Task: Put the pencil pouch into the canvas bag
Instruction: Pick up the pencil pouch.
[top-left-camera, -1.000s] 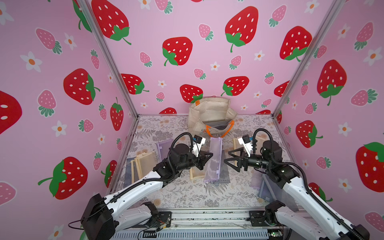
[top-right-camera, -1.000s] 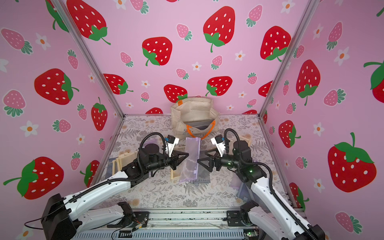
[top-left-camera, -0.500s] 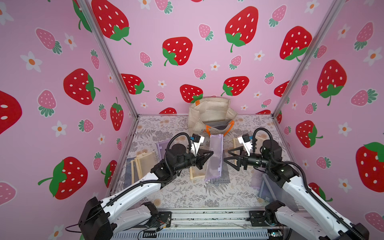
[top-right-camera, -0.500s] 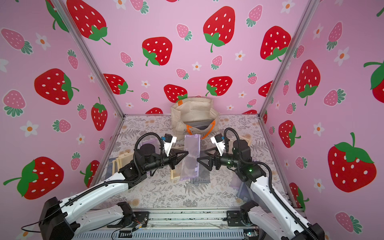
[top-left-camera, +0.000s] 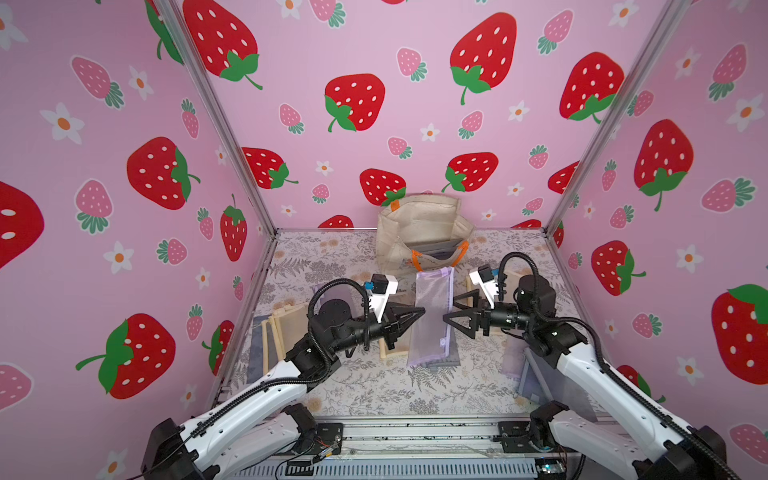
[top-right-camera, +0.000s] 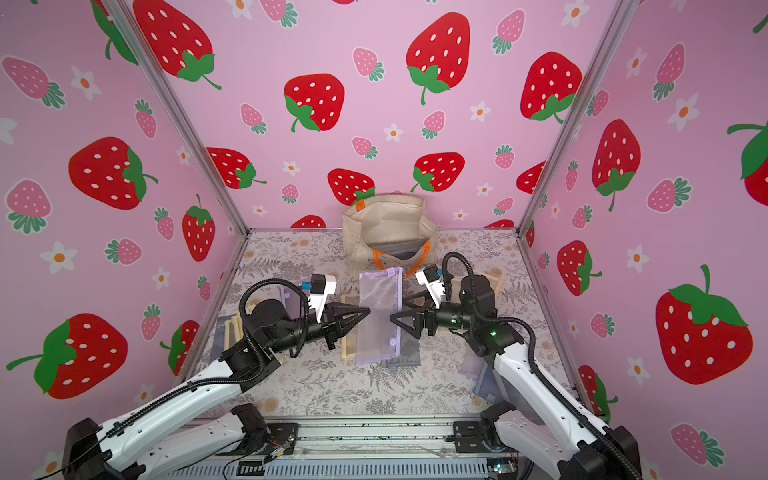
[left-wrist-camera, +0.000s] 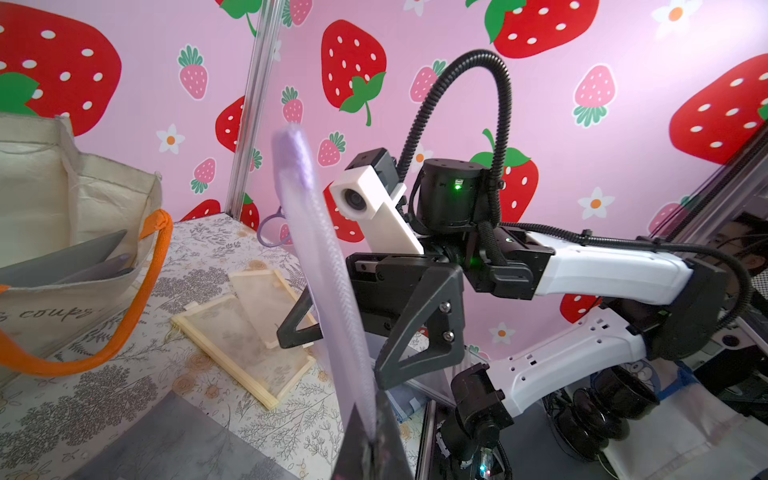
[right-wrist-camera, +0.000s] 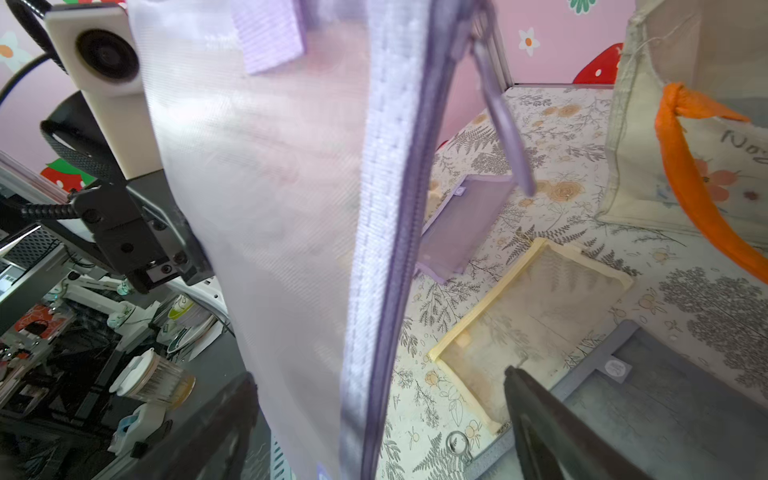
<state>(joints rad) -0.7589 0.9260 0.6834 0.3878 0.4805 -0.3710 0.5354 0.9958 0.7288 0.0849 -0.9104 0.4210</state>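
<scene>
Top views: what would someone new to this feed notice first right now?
The lavender mesh pencil pouch hangs upright in mid-air over the middle of the table. The shut left gripper pinches one edge, and the open right gripper straddles the other. Behind it the cream canvas bag stands open against the loud strawberry wallpaper, its orange handles facing the arms.
</scene>
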